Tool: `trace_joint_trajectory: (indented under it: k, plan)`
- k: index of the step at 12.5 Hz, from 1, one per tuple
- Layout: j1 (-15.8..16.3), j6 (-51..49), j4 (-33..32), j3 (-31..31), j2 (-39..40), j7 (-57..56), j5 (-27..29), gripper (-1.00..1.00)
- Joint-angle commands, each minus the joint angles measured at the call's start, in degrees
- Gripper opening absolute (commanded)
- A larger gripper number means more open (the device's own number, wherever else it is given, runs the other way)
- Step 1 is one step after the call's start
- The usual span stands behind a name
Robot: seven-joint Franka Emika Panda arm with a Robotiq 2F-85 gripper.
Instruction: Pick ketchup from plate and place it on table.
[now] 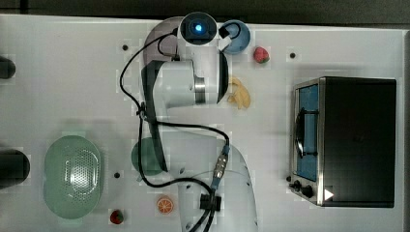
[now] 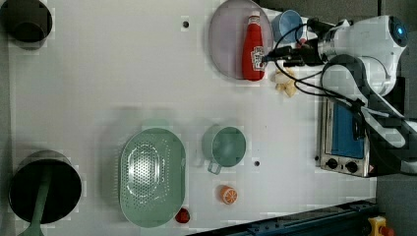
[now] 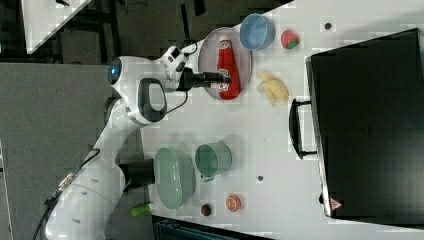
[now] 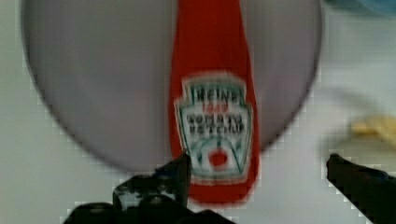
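Now glossy red ketchup (image 4: 212, 93) flat on round matte plate (image 4: 93, 84); pincer (image 4: 257, 168) wide, straddling label.

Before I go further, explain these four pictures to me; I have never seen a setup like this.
The white jointed machine is a robot arm. Three pictures come from cameras off the arm that look at the white table; the fourth comes from a camera on the arm's wrist.

A ketchup bottle lies on its side on a pale plate. The arm's hand hangs over the bottle's base, open, its dark fingers on either side, holding nothing.

Around it stand a blue bowl, a green mug, a green perforated basket, a toaster oven, an orange slice and strawberries.
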Motion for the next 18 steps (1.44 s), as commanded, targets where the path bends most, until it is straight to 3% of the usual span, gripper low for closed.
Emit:
trace_joint_trajectory:
  k: [1, 5, 9, 10, 13, 18]
  plan:
    - [1.77, 0.54, 4.62, 0.0, 4.4, -3.01, -0.27, 1.0]
    - [2.26, 1.81, 11.24, -0.17, 11.18, -3.04, -1.5, 1.0]
    - [2.31, 3.51, 13.35, -0.17, 14.7, -3.04, -2.87, 1.0]
    - [2.29, 3.96, 13.38, -0.18, 15.17, -3.03, -2.87, 0.93]
    - [2.35, 4.87, 13.85, -0.01, 15.13, -3.03, -2.87, 0.2]
    - [2.15, 3.72, 14.42, -0.06, 12.99, -3.02, -2.83, 0.15]
